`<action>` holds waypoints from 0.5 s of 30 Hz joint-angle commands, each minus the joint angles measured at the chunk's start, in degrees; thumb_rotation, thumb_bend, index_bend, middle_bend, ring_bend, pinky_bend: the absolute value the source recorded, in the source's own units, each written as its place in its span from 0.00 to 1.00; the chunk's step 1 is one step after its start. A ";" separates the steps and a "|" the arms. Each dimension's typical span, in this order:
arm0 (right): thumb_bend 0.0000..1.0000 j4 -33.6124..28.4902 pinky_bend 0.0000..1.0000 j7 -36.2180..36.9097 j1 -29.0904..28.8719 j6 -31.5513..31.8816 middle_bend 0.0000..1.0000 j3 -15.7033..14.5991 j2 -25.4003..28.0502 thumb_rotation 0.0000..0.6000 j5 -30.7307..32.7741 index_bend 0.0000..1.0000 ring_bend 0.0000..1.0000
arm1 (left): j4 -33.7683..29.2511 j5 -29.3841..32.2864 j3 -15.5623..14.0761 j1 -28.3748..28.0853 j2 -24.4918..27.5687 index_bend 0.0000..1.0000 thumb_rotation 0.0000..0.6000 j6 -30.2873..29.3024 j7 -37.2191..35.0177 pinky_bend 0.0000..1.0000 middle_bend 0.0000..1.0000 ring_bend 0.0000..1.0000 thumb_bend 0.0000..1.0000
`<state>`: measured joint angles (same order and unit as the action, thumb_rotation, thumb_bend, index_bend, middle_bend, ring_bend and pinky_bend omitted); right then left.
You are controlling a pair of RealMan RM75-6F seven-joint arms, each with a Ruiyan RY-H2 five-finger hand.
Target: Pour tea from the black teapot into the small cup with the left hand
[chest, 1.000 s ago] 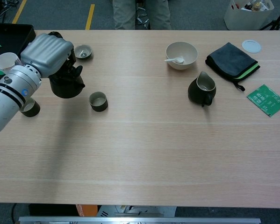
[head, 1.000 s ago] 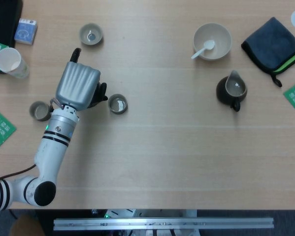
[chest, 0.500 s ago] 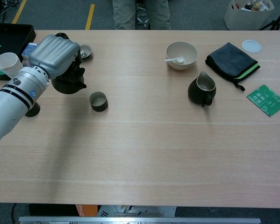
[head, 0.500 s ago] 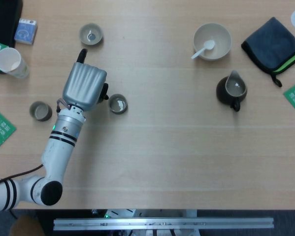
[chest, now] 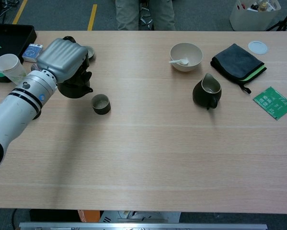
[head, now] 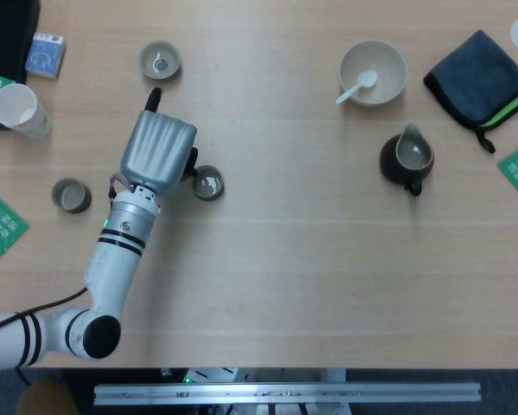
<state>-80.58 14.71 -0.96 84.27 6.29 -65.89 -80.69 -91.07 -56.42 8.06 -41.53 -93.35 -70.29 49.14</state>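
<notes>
My left hand (head: 157, 150) (chest: 63, 54) grips the black teapot (chest: 75, 86) and holds it above the table, just left of the small dark cup (head: 208, 182) (chest: 100, 103). In the head view the hand's silver back covers most of the pot; only a black tip (head: 154, 97) sticks out above it. The chest view shows the pot's round body under the hand with its spout pointing right, close to the cup's rim. The cup stands upright with a pale inside. No right hand appears in either view.
A second small cup (head: 71, 195) stands left of my arm, and another (head: 160, 60) behind it. A paper cup (head: 18, 108) and blue box (head: 45, 54) sit far left. A bowl with spoon (head: 373, 73), dark pitcher (head: 407, 158) and dark cloth (head: 482, 76) lie right.
My left hand has carried the teapot to the right, bringing it closer to the small cup. The cup has not moved.
</notes>
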 commanded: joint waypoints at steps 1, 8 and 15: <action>0.01 0.05 0.14 0.11 0.04 0.03 0.20 -0.01 -0.02 1.00 -0.02 0.18 0.13 | 0.23 0.36 0.24 -0.22 -0.44 0.90 0.89 0.08 0.38 0.17 1.00 0.99 0.46; 0.01 0.25 0.14 0.31 0.15 0.13 0.20 0.01 -0.07 1.00 -0.03 0.18 0.13 | 0.78 0.59 0.26 -0.56 -1.53 0.90 0.89 0.11 1.10 0.17 1.00 0.99 0.46; 0.01 0.50 0.14 0.49 0.26 0.11 0.20 0.00 -0.13 1.00 0.05 0.18 0.13 | 1.77 -0.04 -0.29 -0.65 -2.54 0.90 0.89 -0.14 1.80 0.17 1.00 0.99 0.46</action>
<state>-80.08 15.20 -0.71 84.37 6.30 -66.02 -80.63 -89.31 -56.44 7.79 -42.20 -95.87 -70.41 50.94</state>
